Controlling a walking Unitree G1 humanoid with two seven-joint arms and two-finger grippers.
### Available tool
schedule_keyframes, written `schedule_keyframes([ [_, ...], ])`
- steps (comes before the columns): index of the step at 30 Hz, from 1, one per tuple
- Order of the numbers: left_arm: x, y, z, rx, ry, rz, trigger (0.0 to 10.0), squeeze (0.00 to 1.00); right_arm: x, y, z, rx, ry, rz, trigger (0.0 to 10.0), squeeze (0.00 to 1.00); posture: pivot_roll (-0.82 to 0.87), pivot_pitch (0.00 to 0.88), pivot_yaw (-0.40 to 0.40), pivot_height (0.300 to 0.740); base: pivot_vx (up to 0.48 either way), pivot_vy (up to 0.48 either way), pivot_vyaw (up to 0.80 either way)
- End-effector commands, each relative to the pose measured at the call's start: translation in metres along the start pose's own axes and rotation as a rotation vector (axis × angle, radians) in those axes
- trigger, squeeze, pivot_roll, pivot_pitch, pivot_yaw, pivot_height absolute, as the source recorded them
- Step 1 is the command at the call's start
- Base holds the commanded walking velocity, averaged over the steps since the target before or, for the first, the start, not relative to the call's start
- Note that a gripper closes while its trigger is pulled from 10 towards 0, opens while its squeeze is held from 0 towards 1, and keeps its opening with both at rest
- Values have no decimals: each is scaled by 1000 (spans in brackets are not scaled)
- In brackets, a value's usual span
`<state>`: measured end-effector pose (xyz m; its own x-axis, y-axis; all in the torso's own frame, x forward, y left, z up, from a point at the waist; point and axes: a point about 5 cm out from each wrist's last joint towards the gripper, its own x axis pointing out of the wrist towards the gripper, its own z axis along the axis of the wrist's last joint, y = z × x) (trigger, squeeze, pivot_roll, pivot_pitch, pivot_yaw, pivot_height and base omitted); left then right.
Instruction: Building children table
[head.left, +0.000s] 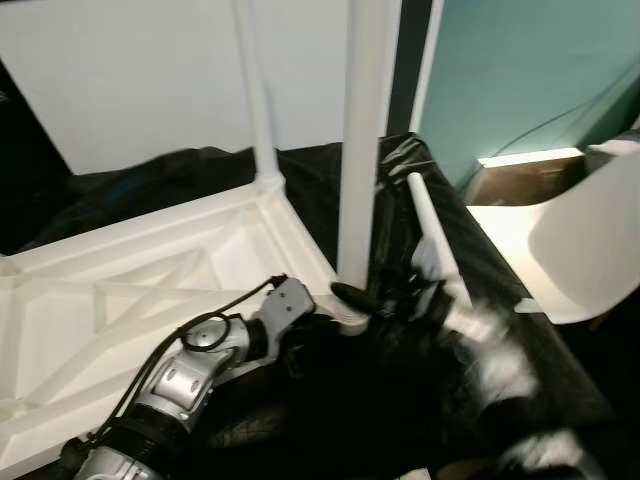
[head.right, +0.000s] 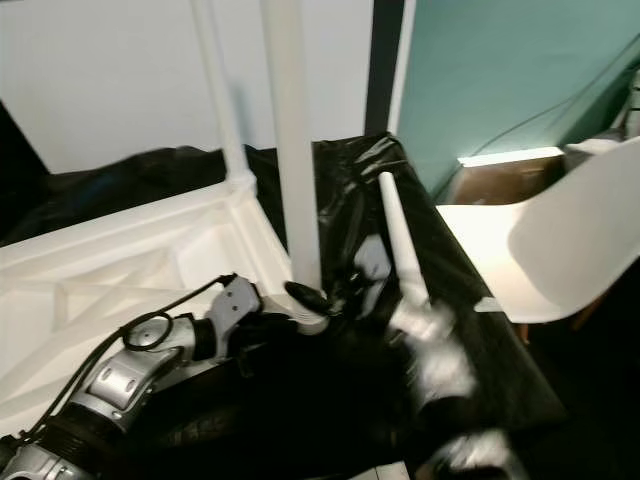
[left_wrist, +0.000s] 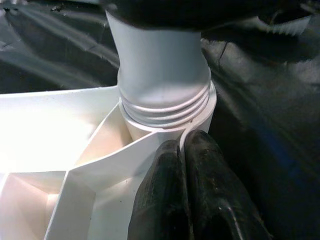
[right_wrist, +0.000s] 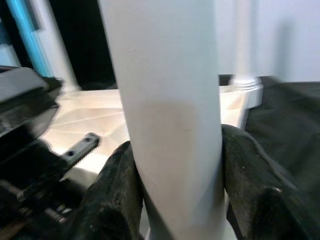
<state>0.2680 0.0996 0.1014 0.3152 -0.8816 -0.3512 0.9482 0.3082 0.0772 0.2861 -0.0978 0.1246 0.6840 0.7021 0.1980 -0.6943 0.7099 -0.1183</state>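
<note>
The white table top (head.left: 110, 290) lies upside down on a black sheet. A far leg (head.left: 256, 100) stands in its back corner. The near leg (head.left: 362, 140) stands upright in the near corner socket (left_wrist: 165, 107), with its screw threads showing above the collar. My left gripper (left_wrist: 182, 147) is shut, its fingertips pinching the table top's thin edge wall beside that socket; it also shows at the leg's foot (head.left: 350, 297). My right gripper (right_wrist: 175, 150) is shut on the near leg, one finger (right_wrist: 117, 185) on each side. The right arm (head.left: 490, 360) is blurred.
A loose white leg (head.left: 432, 235) lies on the black sheet (head.left: 500, 270) to the right of the table top. A white chair (head.left: 590, 240) stands at the right, before a teal wall. A white wall rises behind the table.
</note>
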Motion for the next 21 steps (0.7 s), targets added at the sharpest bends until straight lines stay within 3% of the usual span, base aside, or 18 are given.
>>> schedule_keyframes([
  [1,12,-37,-24,-124,20,-218,10000,0,-2,-23,27,-77,-114,-232,0,0,56,0,-16,740,0,0,0],
  [3,11,-37,-24,-123,26,-221,10000,0,-5,-24,29,-105,-129,-311,0,0,56,0,-14,740,0,0,0],
  [9,10,-36,-23,-120,27,-222,10000,0,-7,-25,29,-127,-117,-354,0,0,60,0,-9,740,0,0,0],
  [10,11,-36,-23,-120,29,-223,10000,0,-5,-23,28,-121,-104,-338,5608,0,62,0,-7,740,0,0,0],
  [13,11,-36,-23,-120,29,-223,10000,0,-3,-21,26,-114,-90,-317,5608,0,62,0,-7,740,0,0,0],
  [14,11,-37,-24,-121,30,-222,10000,0,0,-16,21,-59,-60,-239,10000,1000,61,0,-9,740,0,0,0],
  [15,10,-37,-24,-121,31,-221,10000,0,4,-11,16,-16,-27,-143,10000,1000,61,0,-9,740,0,0,0],
  [17,10,-37,-24,-121,31,-221,10000,0,4,-11,16,-16,-27,-143,10000,1000,61,0,-9,740,0,0,0],
  [18,10,-37,-24,-122,31,-219,10000,0,6,-10,11,3,13,-55,10000,1000,60,0,-10,740,0,0,0],
  [19,10,-37,-25,-122,31,-218,10000,0,6,-9,7,14,51,28,10000,502,60,0,-10,740,0,0,0],
  [21,10,-37,-25,-122,31,-218,10000,0,6,-9,7,14,51,28,10000,502,60,0,-10,740,0,0,0],
])
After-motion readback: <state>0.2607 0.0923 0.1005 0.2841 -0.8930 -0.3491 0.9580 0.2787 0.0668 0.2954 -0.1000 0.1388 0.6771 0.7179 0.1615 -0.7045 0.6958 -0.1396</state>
